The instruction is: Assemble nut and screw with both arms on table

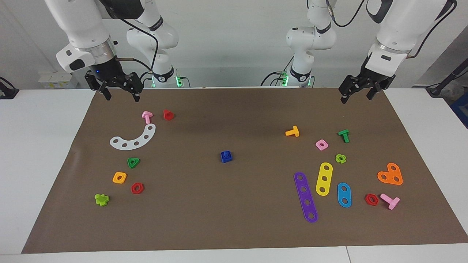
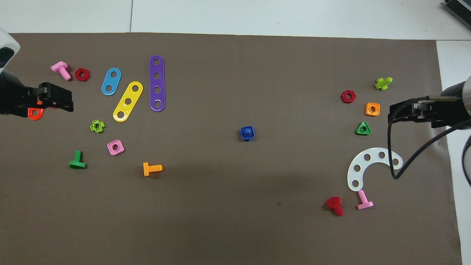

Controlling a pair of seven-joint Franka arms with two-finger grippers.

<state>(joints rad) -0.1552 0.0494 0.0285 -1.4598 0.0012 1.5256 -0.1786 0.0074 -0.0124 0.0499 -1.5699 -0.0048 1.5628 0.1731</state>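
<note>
We see the nut [image 1: 226,156] already sitting on the screw [image 1: 227,153] in the middle of the table's [image 1: 44,153] brown mat [image 1: 234,226], the blue pair standing as one piece with the shank tip showing through the nut's hole, so we judge the assembly done and set down where both arms could reach it. The right gripper [image 1: 120,94] hangs over the mat's edge nearest the robots, its fingers spread and holding nothing; the joined piece lies well apart from it, out toward the table's centre, while the orange nut and green nut lie just below it. The left gripper [image 1: 357,95] hovers likewise over the mat's edge at its own end, fingers parted and empty, with the light-green nut nearest under it. Both arms seem parked clear so nothing disturbs the piece.
</note>
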